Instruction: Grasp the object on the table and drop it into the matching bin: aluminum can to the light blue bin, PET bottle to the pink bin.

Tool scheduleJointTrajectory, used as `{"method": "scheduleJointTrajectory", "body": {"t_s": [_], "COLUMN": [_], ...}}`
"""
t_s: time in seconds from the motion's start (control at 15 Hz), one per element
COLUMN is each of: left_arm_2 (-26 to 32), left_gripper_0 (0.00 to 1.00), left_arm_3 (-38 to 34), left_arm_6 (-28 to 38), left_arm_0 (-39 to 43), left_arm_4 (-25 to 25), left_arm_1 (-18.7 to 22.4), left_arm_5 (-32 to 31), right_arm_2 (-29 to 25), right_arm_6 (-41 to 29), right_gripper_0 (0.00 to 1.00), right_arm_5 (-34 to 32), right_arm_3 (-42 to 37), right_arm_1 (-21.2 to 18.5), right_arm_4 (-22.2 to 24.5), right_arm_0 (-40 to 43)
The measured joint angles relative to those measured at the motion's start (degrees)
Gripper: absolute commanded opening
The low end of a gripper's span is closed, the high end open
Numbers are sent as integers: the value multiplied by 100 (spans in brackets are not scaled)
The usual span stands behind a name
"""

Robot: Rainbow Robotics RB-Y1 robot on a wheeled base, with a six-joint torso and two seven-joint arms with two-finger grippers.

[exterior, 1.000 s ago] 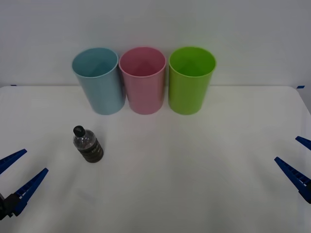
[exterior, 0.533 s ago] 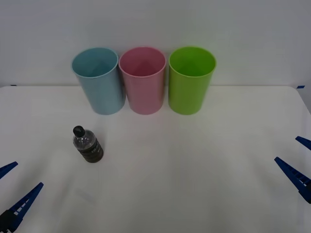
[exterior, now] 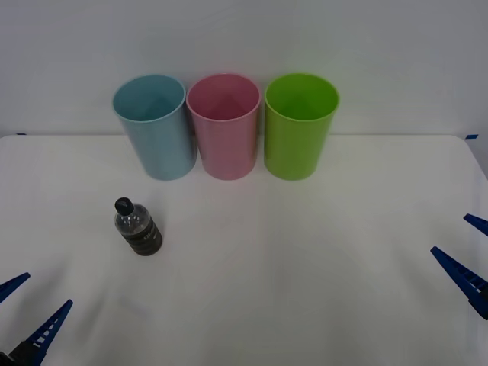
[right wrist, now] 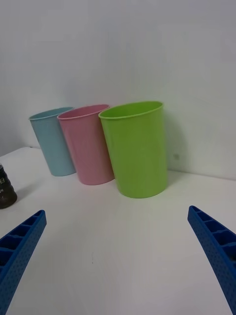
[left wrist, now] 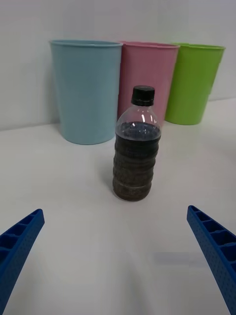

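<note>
Plain white table (exterior: 320,252), pale wall.

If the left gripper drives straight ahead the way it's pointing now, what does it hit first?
Most likely the small clear plastic bottle with the black cap: it stands upright on the white table, centred ahead of the open left gripper. The pale blue bin and pink bin stand farther back.

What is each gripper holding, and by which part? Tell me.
Nothing is held. The left gripper and right gripper are both open and empty; the bottle stands free on the table.
</note>
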Motion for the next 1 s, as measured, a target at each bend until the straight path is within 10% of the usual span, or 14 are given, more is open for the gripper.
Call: {"method": "scheduleJointTrajectory", "body": {"t_s": [1.0], "left_arm_2": [-1146], "left_gripper_0": [100], "left_arm_3": [78], "left_arm_6": [35], "left_arm_0": [-936], "left_arm_4": [-258], "left_arm_1": [-168], "left_arm_5": [1402], "right_arm_2": [0], "right_arm_6": [0], "right_gripper_0": [100], "right_arm_5": [0], "right_arm_3": [-1], "right_arm_1": [0], "right_arm_4": [0], "right_arm_0": [0]}}
